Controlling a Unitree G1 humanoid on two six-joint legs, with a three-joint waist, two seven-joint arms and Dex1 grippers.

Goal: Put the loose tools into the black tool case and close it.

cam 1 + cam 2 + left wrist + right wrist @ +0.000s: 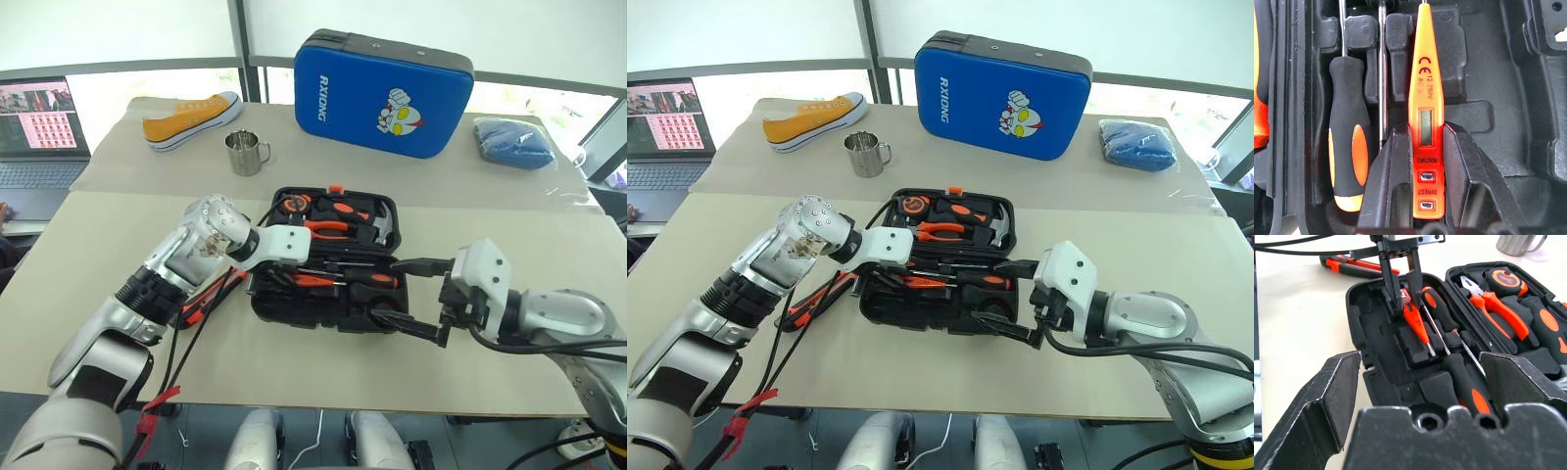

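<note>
Presently, key relation: the slim orange tester screwdriver [1425,112] is seen between the fingers of the left tool [1399,280], its long axis running along the slots of the black tool case [328,313].
Left tool: clamped on the tester's button end, poised over the case's near half; whether the tester is seated cannot be told.
Right tool [423,297]: fingers held wide apart, nothing gripped, at the case's 4 o'clock corner.
Case: lid open on the surface [98,245]; a black-and-orange screwdriver [1349,147] is lodged beside the tester.
Utility knife [1359,265]: loose at the case's 9 o'clock, judged nearer the left arm.
</note>
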